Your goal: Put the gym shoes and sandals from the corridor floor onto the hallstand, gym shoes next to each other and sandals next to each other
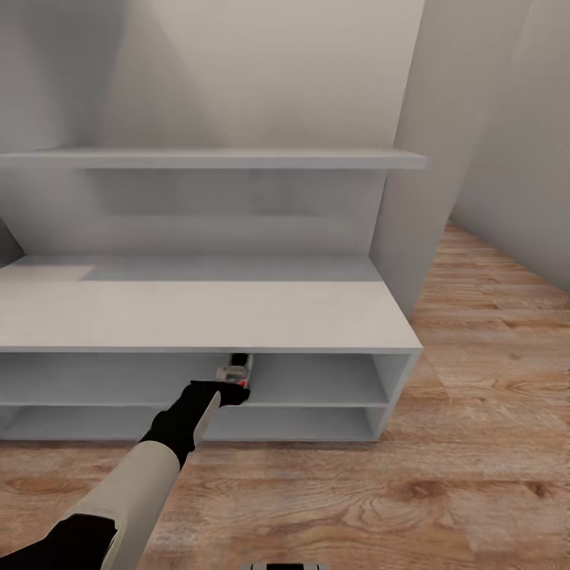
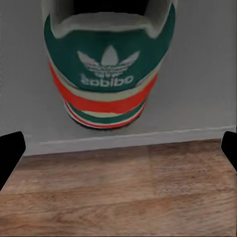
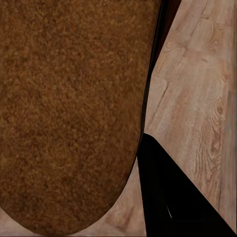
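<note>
Head view: left arm stretched forward, left fingers (image 1: 235, 393) spread apart just behind gym shoe (image 2: 109, 64) on hallstand (image 1: 206, 317) upper shelf. Right fingers (image 3: 173, 197) beside sandal (image 3: 69, 113); closure unclear.

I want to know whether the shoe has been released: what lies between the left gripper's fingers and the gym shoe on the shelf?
In the left wrist view, only bare shelf edge and floor separate the fingers from the gym shoe.

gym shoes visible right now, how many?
1. A gym shoe sits heel-out on the upper open shelf of the hallstand, just ahead of the left tool. The second isn't seen; it may be hidden.
</note>
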### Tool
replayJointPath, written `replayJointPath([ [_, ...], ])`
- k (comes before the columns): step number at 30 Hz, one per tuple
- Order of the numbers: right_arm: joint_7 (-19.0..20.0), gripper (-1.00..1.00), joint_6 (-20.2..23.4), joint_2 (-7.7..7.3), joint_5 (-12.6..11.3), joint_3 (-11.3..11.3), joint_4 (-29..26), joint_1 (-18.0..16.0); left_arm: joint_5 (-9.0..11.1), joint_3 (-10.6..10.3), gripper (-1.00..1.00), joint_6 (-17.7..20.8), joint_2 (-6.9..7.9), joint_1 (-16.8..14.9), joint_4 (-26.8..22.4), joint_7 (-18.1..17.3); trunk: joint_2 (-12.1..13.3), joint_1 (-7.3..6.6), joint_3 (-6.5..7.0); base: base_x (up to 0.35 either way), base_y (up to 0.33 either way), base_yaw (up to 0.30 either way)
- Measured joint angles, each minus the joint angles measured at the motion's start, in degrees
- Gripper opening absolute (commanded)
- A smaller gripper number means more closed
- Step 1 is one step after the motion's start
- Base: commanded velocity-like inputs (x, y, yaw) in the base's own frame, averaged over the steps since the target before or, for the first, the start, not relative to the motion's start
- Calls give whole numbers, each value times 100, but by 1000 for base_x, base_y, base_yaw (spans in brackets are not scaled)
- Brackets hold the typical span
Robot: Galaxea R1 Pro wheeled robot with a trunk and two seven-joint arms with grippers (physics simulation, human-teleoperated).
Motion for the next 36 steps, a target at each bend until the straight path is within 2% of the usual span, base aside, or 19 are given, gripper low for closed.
replayJointPath([
  [9,-3,-100,0,137,0,1,-10,0,-5,-2,100,-399,21,69,69,-9,0,0,0,-335,0,0],
  [15,0,-100,-2,206,1,2,-11,0,1,-1,100,-562,124,328,50,-16,0,0,0,-335,0,0],
  [17,4,-100,-13,280,2,5,-10,0,7,-1,100,-615,209,511,20,-23,0,0,-1,-322,0,0],
  [18,7,-100,-96,422,28,16,-5,2,4,-1,100,-978,325,748,8,-51,0,1,-1,-257,0,0],
  [19,6,-100,-160,498,23,12,-10,0,13,-3,100,-1209,390,893,9,-66,0,0,-1,-232,0,0],
  [21,6,-100,-234,571,23,10,-11,0,20,-10,100,-1434,461,1044,11,-88,0,-1,0,-192,0,0],
  [23,5,-100,-386,727,25,16,-11,0,28,-26,100,-1812,580,1344,17,-171,0,-1,-1,-111,0,0],
  [24,6,-100,-560,922,25,21,-9,1,22,-7,100,-2217,669,1684,20,-449,0,-2,-1,-45,0,0],
  [25,5,-100,-635,1019,23,21,-16,0,18,-1,100,-2405,699,1923,19,-621,0,-2,-1,-36,0,0],
  [27,6,-100,-760,1139,25,23,-17,0,24,8,100,-2721,763,2136,16,-895,0,-3,-1,-16,0,0],
  [28,8,-100,-936,1289,51,31,-16,1,47,22,100,-3123,906,2401,13,-1273,0,-3,-1,-6,0,0],
  [29,8,-100,-1029,1366,71,27,-17,-1,62,29,100,-3300,998,2525,26,-1483,0,-3,-1,-5,0,0],
  [34,19,-100,-1237,1545,204,30,-13,-1,189,56,100,-3660,1318,2768,66,-2189,0,-3,0,-2,0,0],
  [36,23,-100,-1340,1699,446,51,-3,0,452,105,100,-3846,1627,2954,77,-2946,0,-3,-1,0,0,0],
])
